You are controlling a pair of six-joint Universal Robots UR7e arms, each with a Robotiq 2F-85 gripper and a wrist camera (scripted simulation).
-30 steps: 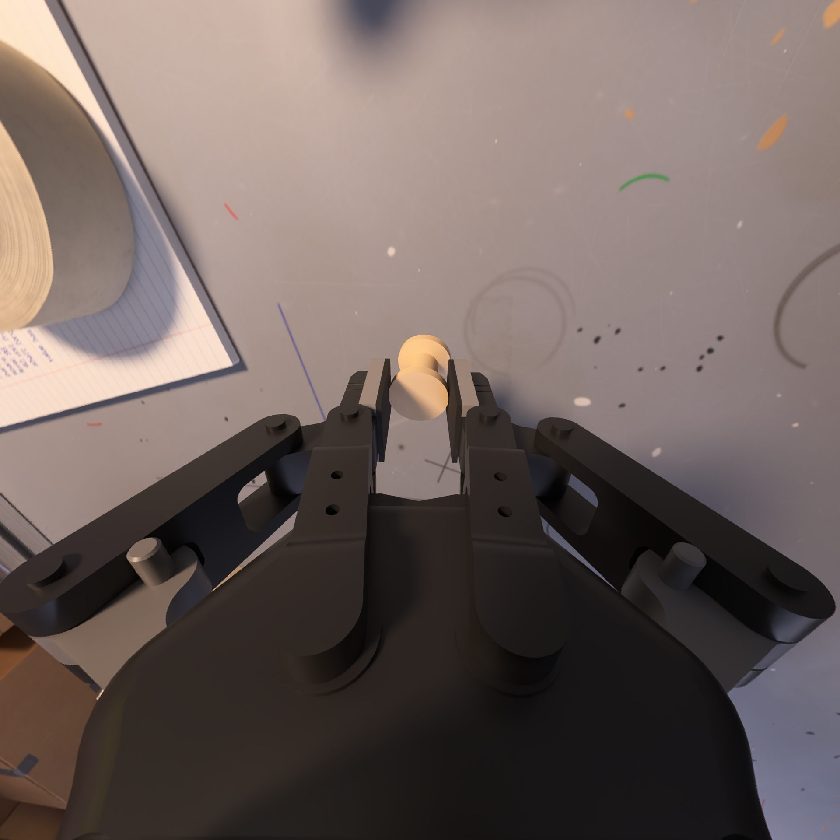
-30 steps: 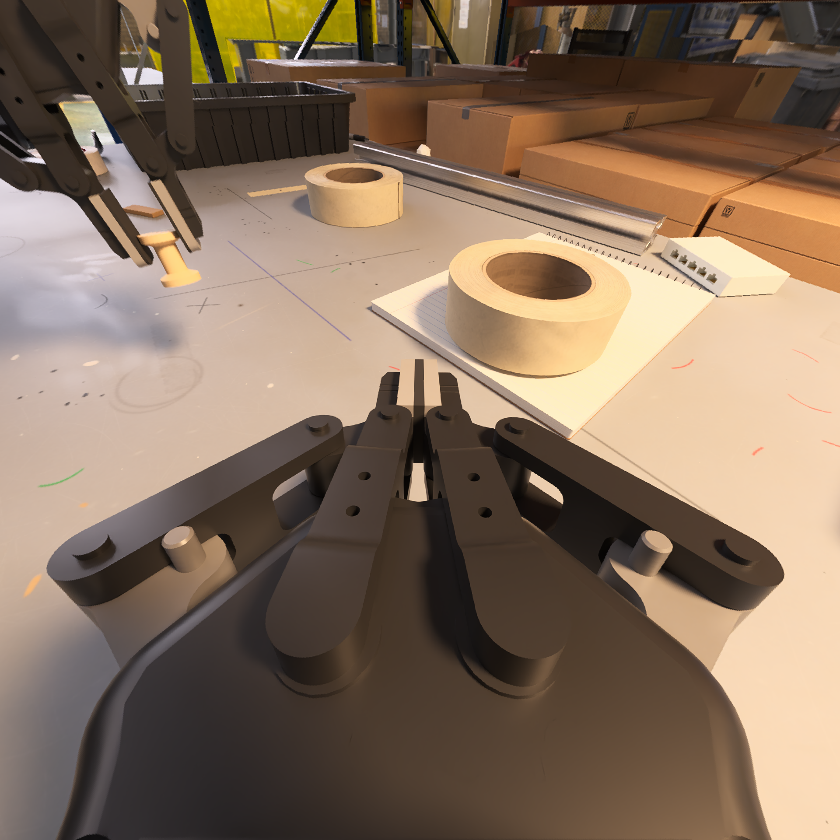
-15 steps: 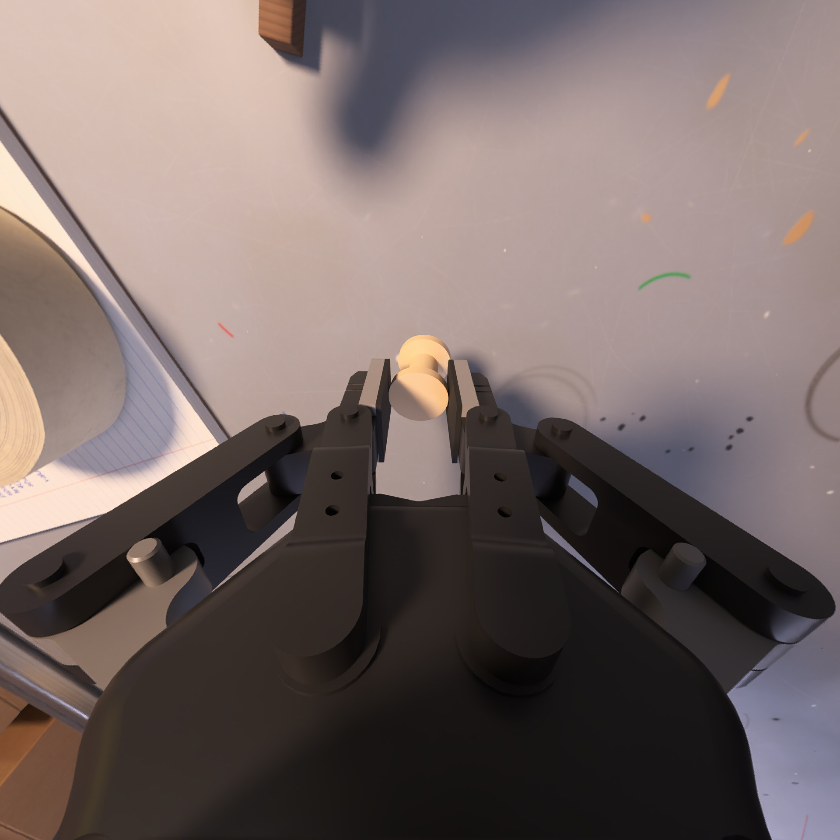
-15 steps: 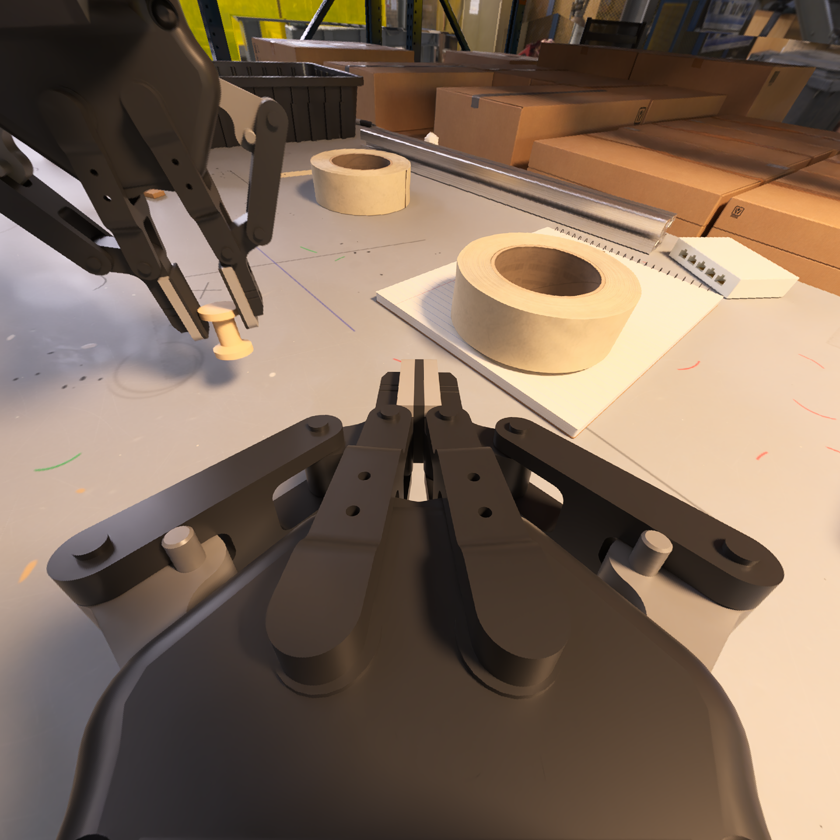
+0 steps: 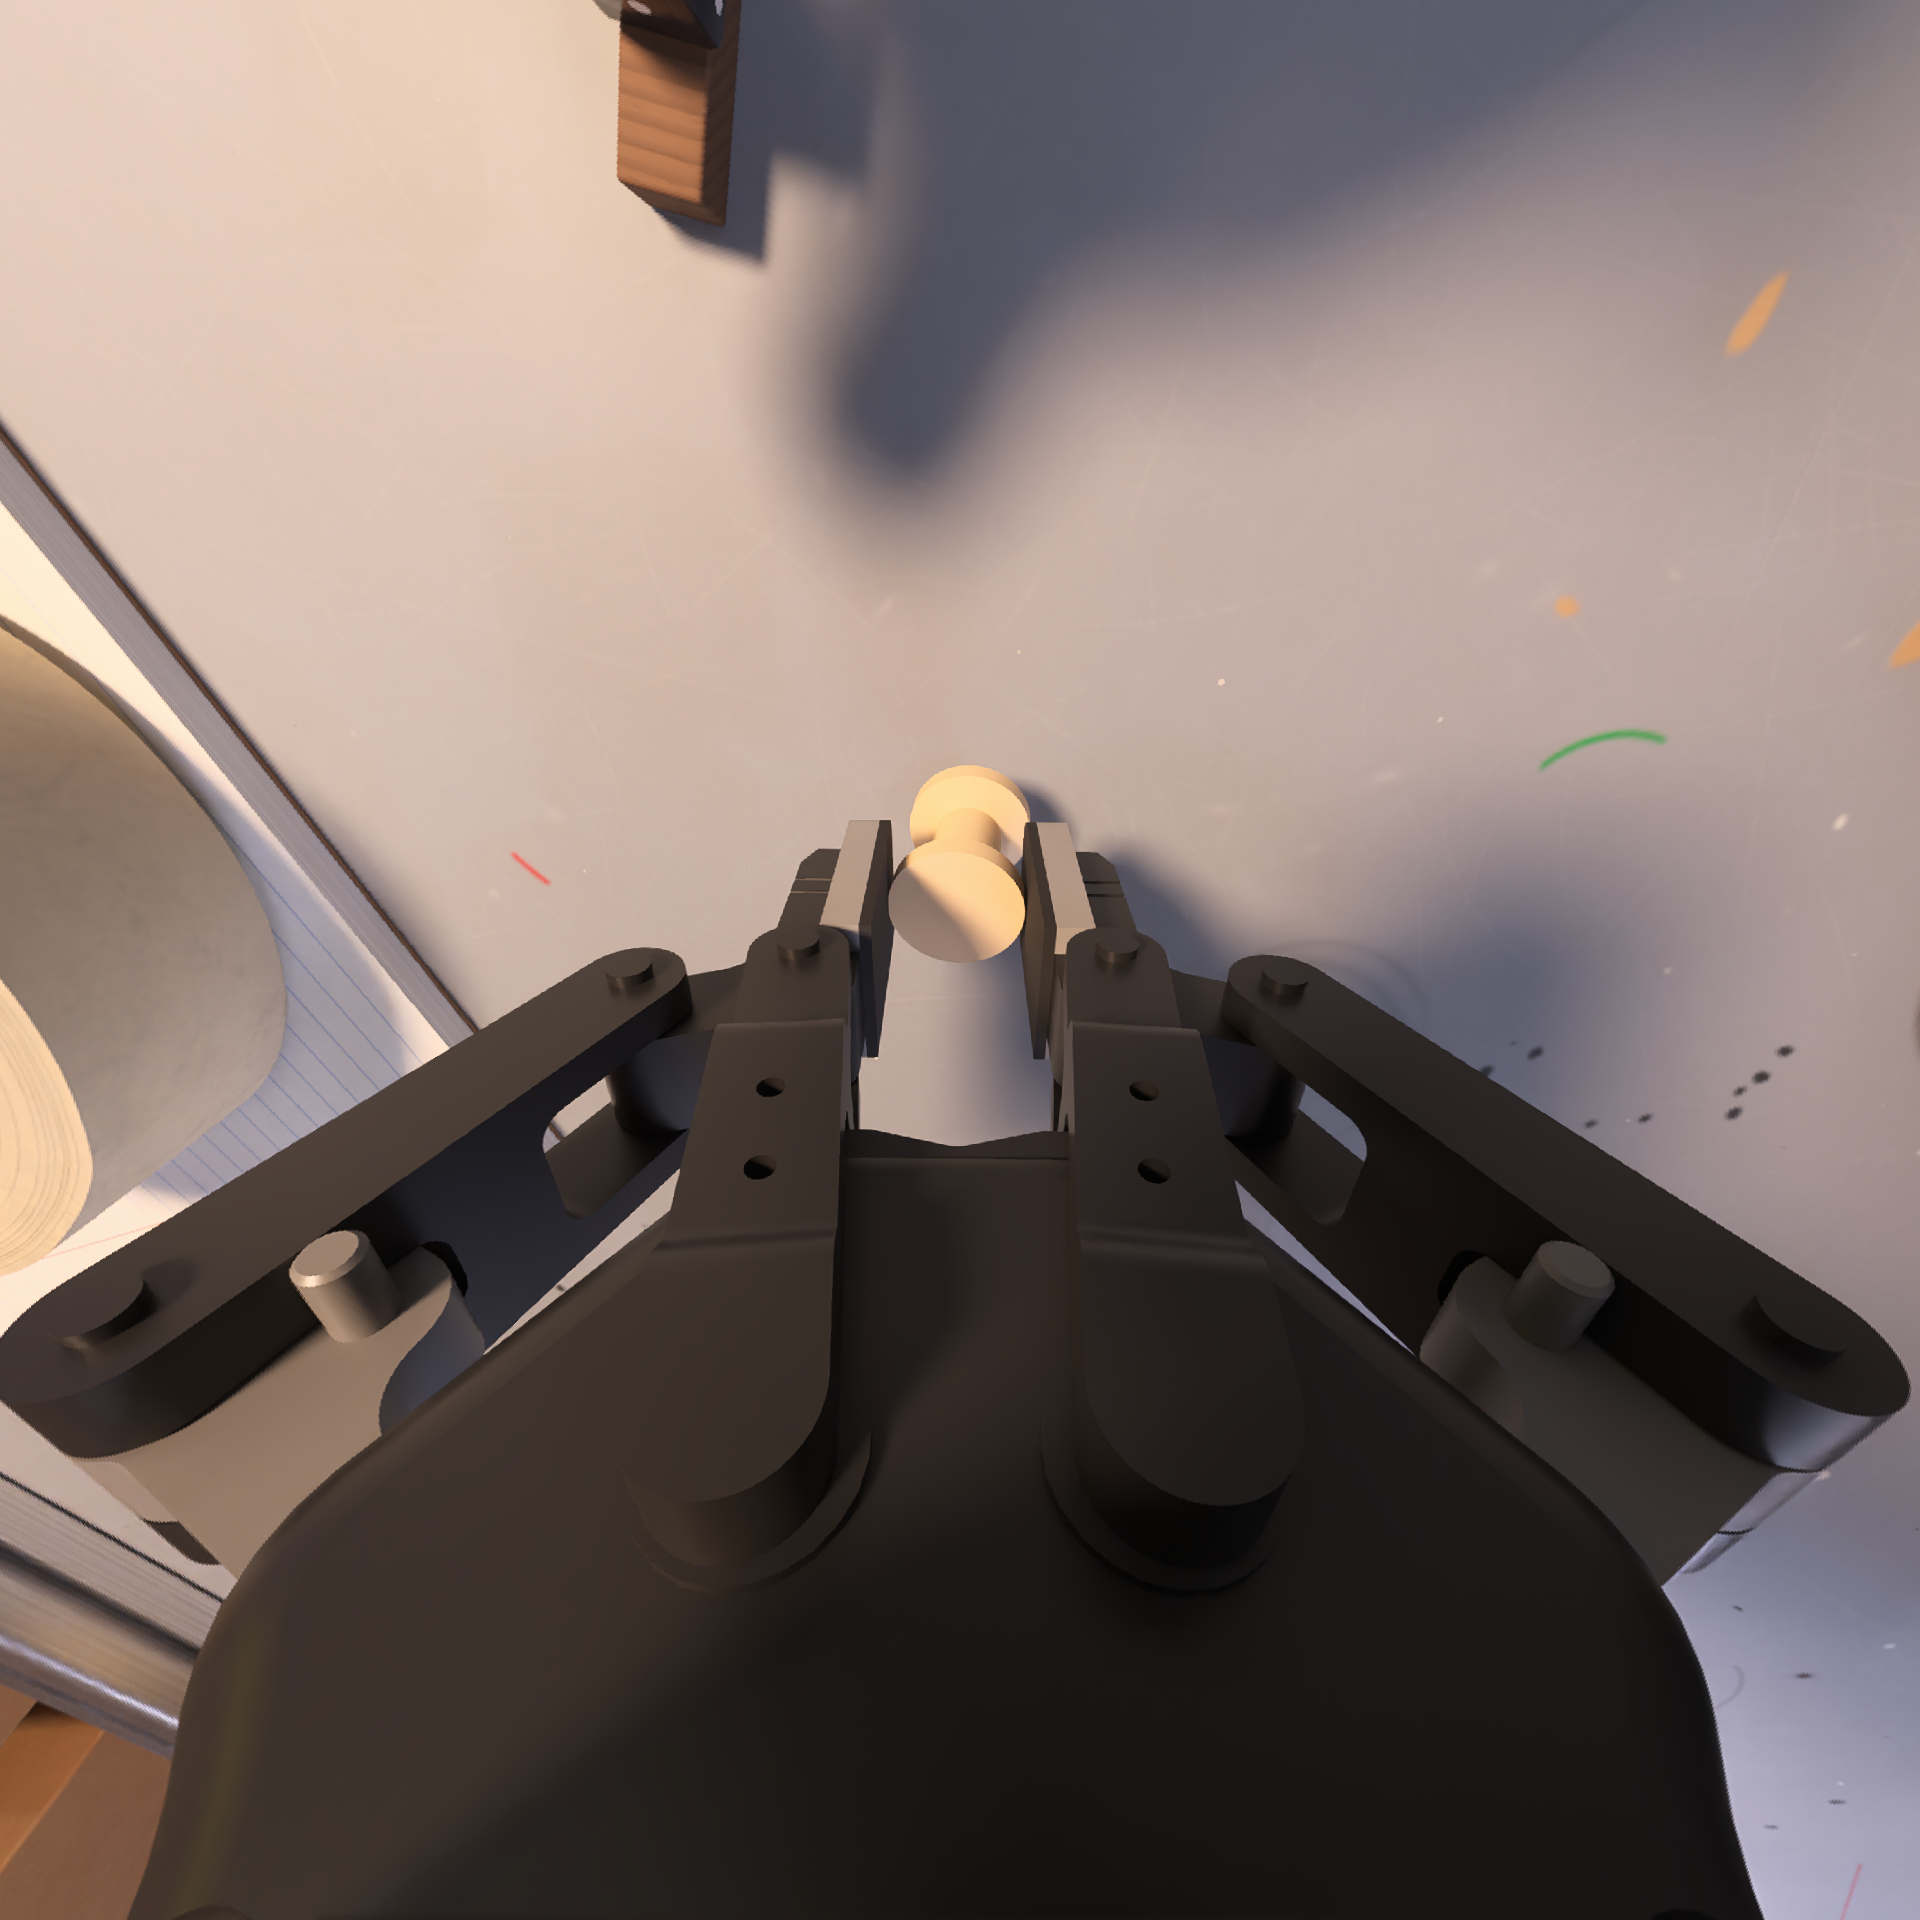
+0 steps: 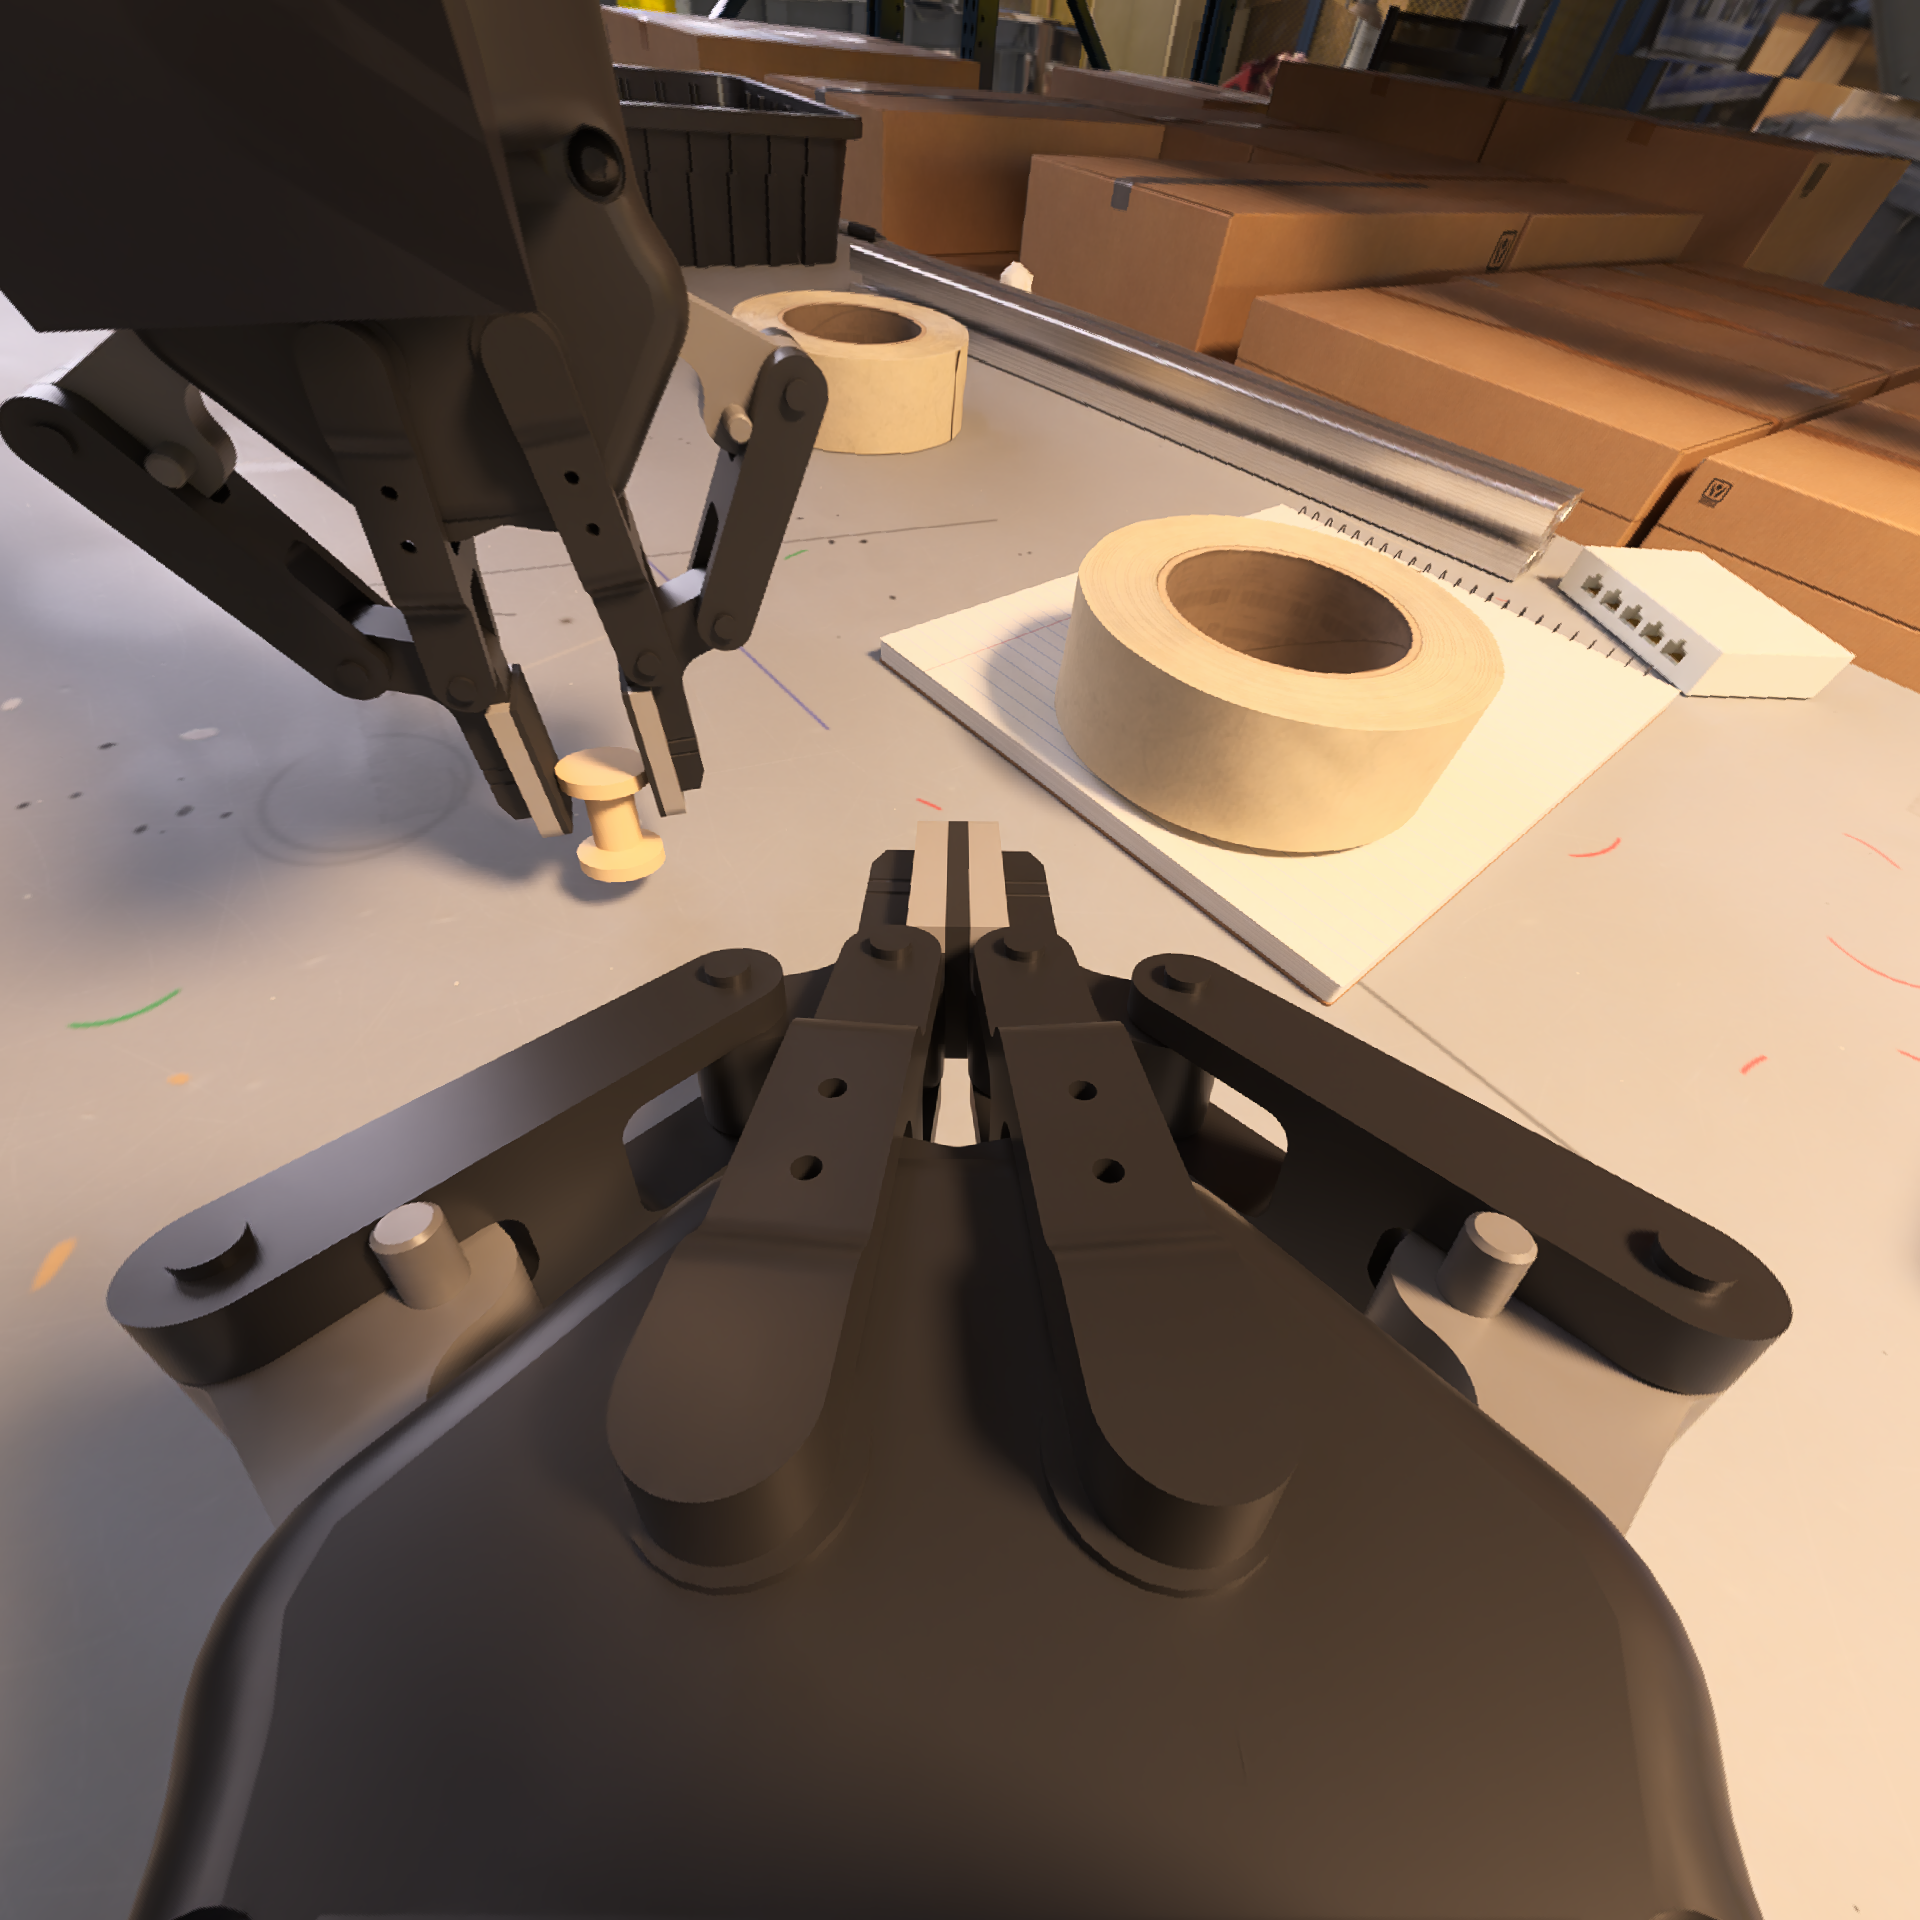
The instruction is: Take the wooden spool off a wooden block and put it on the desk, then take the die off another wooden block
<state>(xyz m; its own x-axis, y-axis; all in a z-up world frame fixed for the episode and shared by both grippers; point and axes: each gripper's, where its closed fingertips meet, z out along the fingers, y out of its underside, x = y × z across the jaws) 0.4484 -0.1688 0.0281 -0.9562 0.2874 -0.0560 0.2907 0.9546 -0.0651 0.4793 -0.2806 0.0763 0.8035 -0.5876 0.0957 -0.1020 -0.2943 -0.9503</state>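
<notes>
My left gripper (image 5: 958, 883) is shut on the pale wooden spool (image 5: 956, 883), with the pads against its upper flange. It holds the spool upright, low over the grey desk (image 5: 1247, 520). In the right wrist view the spool (image 6: 611, 821) hangs from the left gripper (image 6: 608, 784); I cannot tell whether its lower flange touches the desk. A brown wooden block (image 5: 675, 135) lies at the top edge of the left wrist view. A dark object on the block is cut off by the frame. My right gripper (image 6: 956, 873) is shut and empty, just right of the spool.
A tape roll (image 6: 1278, 675) sits on a white notepad (image 6: 1299, 914) to the right; it also shows in the left wrist view (image 5: 104, 987). Behind are a second tape roll (image 6: 862, 364), a metal tube (image 6: 1195, 405), a white box with ports (image 6: 1704, 634), cardboard boxes (image 6: 1455, 239) and a dark bin (image 6: 738, 177).
My left gripper has carried the spool closer to the right gripper and lower toward the desk. The wooden block has come into the left wrist view. The right gripper stays shut.
</notes>
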